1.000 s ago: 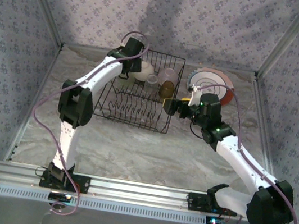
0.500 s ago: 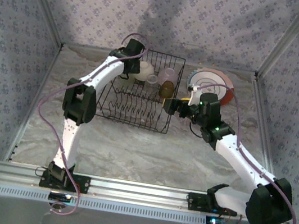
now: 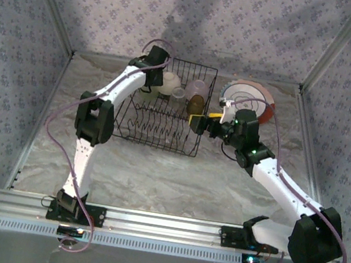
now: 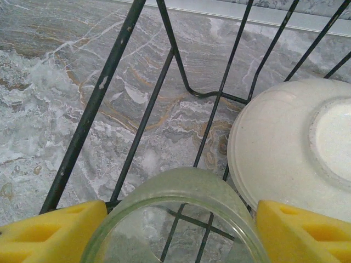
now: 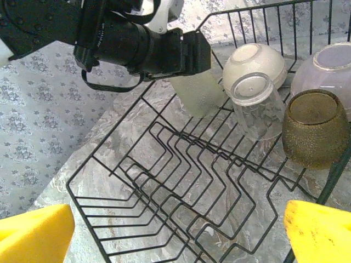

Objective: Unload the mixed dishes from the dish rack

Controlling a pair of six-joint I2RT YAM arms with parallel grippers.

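Left claw (image 4: 181,219): its yellow fingers (image 4: 55,233) stand either side of a pale frosted cup (image 4: 184,189), tilted in a corner of the dish rack (image 4: 90,109). The jaws are part open, about cup-wide. Both pads sit at the cup's wall, but we cannot tell whether they press on it or merely flank it. Just past the right-hand finger, beside the cup, a cream bowl (image 4: 285,142) rests upside down. Beyond the cup come rack wire and the marbled table (image 3: 155,175).

Right claw (image 5: 178,224): the jaws are spread fully with nothing between them. It hovers over the bare prong section of the rack. Ahead and to its right stands an amber cup (image 5: 315,129). A clear tumbler (image 5: 255,104) lies just beyond, and a lavender bowl (image 5: 326,71) farther still. The left claw works farthest ahead. From overhead, a stack of plates (image 3: 251,93) lies on the table outside the rack, beyond the right claw.

Our judgement is that the plates are out while the cups and bowls remain, and that the step in hand is the grasp on the frosted cup. The next move calls for a firm closure, then a lift clear of the rack wall. The lift should not knock the cream bowl, and a smooth round wall may slip.
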